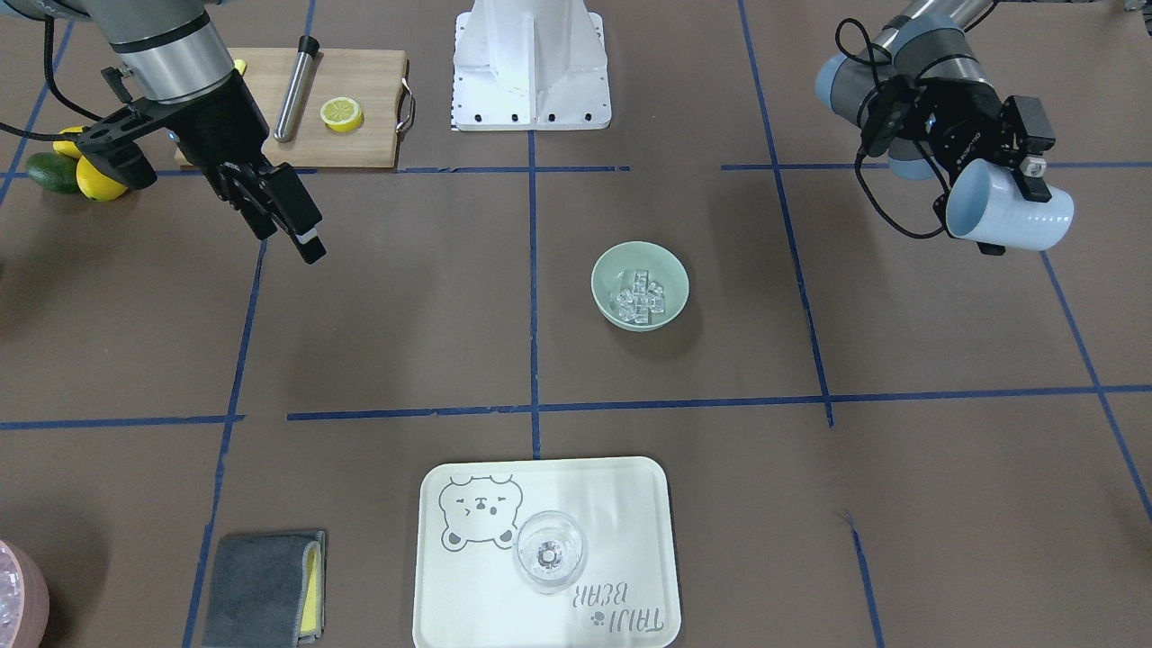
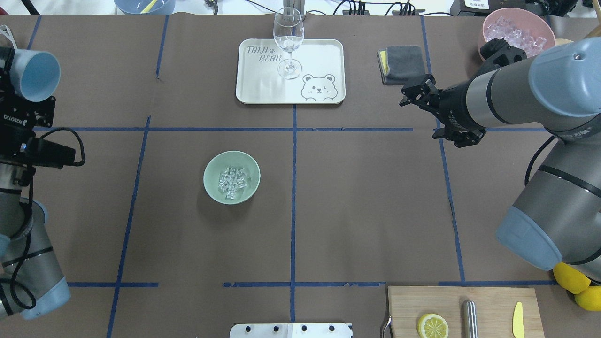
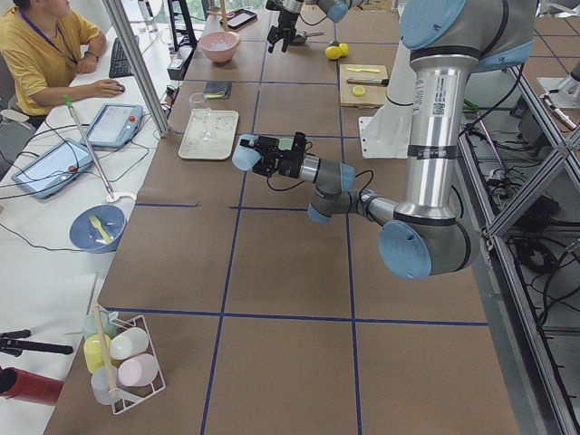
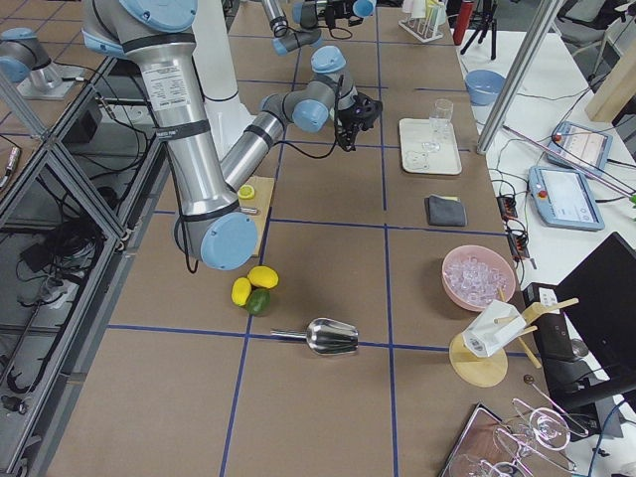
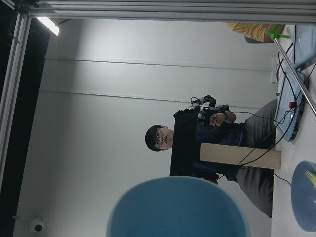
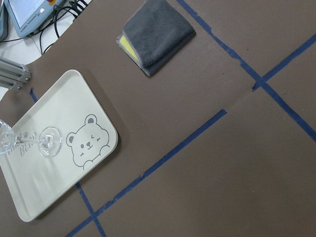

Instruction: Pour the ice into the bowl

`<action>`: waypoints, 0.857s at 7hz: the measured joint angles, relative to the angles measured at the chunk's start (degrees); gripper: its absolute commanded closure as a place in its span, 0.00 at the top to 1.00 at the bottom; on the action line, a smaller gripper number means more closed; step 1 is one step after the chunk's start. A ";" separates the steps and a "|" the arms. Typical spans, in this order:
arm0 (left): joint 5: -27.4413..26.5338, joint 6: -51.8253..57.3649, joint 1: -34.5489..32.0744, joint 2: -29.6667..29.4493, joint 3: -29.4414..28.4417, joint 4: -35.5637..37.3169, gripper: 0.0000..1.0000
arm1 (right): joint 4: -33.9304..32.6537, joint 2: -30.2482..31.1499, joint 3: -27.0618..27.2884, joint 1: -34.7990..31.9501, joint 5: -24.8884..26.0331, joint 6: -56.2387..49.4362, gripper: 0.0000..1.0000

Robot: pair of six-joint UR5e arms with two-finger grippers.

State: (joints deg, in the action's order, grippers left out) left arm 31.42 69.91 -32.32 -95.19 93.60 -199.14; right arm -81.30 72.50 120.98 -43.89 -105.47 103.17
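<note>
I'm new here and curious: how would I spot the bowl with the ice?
Find the brown table crossed by blue tape lines. Near its middle, apart from the white bear tray, sits a round bowl. Unlike the pink tub at the corner, it is mint green, with a few ice cubes.

Silver tubes, pale blue joint caps, black cables on left arm point(image 3: 433, 118), right arm point(image 2: 507, 94); black left hand point(image 1: 1012, 216), right hand point(image 1: 301, 236).

The ice point(image 2: 232, 182) lies in the bowl point(image 2: 210, 185), left of centre on the surface. Beyond stands the glass point(image 2: 288, 35) on the tray point(image 2: 319, 51), with the cloth point(image 2: 404, 63) right of it and the tub point(image 2: 483, 37) farther right. The cup point(image 2: 35, 75) in my left jaws hangs well left of the bowl.
</note>
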 measured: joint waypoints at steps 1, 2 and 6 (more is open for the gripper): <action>6.20 -1.46 -4.56 -1.58 0.02 5.57 0.00 | 0.00 -0.18 0.05 0.03 0.00 0.01 1.00; 13.42 -4.96 -8.72 -2.29 0.03 10.61 0.00 | 0.00 -0.28 0.09 0.03 0.02 0.01 1.00; 38.14 -36.91 -17.73 -1.93 -0.69 22.85 0.00 | -0.08 -0.43 0.77 0.10 0.09 -0.01 1.00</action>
State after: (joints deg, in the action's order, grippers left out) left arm 69.55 33.01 -50.05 -97.12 92.92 -176.29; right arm -81.38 72.08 121.75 -43.79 -105.38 103.17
